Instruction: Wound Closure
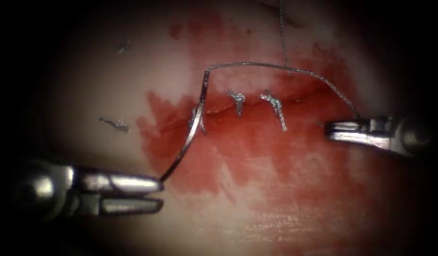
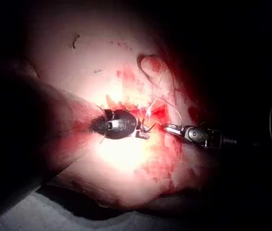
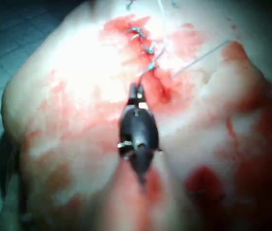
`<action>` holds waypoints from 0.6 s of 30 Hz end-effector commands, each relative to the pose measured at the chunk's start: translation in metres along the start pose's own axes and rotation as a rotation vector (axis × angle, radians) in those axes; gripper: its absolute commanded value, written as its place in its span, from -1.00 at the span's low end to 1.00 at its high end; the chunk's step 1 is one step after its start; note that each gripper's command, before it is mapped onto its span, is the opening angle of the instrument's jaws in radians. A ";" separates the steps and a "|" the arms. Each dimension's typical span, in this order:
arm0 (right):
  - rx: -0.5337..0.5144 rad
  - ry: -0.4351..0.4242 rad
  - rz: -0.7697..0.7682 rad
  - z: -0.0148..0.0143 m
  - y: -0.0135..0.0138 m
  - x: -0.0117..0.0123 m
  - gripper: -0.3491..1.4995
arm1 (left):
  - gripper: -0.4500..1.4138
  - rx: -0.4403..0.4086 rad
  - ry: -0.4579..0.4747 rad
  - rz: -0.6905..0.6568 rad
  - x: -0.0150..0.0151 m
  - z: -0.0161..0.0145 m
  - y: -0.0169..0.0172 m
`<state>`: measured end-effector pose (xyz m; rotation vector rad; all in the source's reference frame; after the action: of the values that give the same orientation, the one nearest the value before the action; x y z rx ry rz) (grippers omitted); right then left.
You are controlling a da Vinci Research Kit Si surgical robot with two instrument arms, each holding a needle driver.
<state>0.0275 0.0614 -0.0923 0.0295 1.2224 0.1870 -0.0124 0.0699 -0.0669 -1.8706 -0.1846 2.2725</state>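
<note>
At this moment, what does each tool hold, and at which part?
The left tool grips the needle at its tip end; the needle lies above the tissue. The right tool holds the thread close to its jaws.

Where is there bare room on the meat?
Below the left claw, bare tissue. Crowded along the cut: knots, needle in the left claw, thread in the right claw.

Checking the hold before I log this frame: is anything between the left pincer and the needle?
Nothing visible. The left pincer grips the needle at its lower end, clear of the tissue. The thread runs from the needle's upper end to the right pincer, shut on it.
</note>
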 end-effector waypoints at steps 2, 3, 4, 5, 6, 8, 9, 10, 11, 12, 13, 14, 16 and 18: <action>0.035 -0.010 0.006 0.0007 -0.0008 0.0009 -1.00 | -0.89 0.001 0.001 0.003 -0.0004 0.0009 -0.0003; 0.053 -0.001 0.008 0.0006 -0.0010 0.0011 -1.00 | -0.89 0.002 0.000 0.003 -0.0004 0.0010 -0.0003; 0.082 0.020 0.010 0.0006 -0.0012 0.0015 -1.00 | -0.89 0.003 0.000 0.004 -0.0004 0.0011 -0.0003; 0.103 0.024 0.011 0.0005 -0.0015 0.0019 -1.00 | -0.89 0.003 0.000 0.004 -0.0004 0.0011 -0.0003; 0.121 0.012 0.013 0.0004 -0.0018 0.0025 -1.00 | -0.89 0.003 0.000 0.004 -0.0005 0.0012 -0.0004; 0.133 0.006 0.016 0.0003 -0.0020 0.0031 -1.00 | -0.89 0.002 0.001 0.004 -0.0005 0.0011 -0.0005; 0.137 0.005 0.020 0.0002 -0.0021 0.0036 -1.00 | -0.89 0.001 0.001 0.005 -0.0006 0.0010 -0.0006; 0.137 0.005 0.020 0.0002 -0.0021 0.0036 -1.00 | -0.89 0.001 0.001 0.005 -0.0006 0.0010 -0.0006; 0.139 0.003 0.023 0.0002 -0.0021 0.0040 -1.00 | -0.89 0.001 0.001 0.005 -0.0007 0.0010 -0.0006; 0.139 0.003 0.023 0.0002 -0.0021 0.0040 -1.00 | -0.89 0.001 0.001 0.005 -0.0007 0.0010 -0.0006; 0.144 -0.001 0.023 0.0002 -0.0022 0.0040 -1.00 | -0.89 0.001 0.001 0.006 -0.0007 0.0010 -0.0006; 0.163 -0.013 0.015 0.0002 -0.0026 0.0041 -1.00 | -0.89 0.002 0.000 0.006 -0.0008 0.0011 -0.0005; 0.186 -0.029 0.014 0.0002 -0.0030 0.0042 -1.00 | -0.89 0.002 0.001 0.006 -0.0008 0.0011 -0.0005; 0.199 -0.034 0.022 0.0002 -0.0032 0.0046 -1.00 | -0.89 0.002 0.001 0.006 -0.0008 0.0011 -0.0005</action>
<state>0.0290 0.0592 -0.0975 0.2194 1.1981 0.0869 -0.0127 0.0699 -0.0663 -1.8713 -0.1785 2.2755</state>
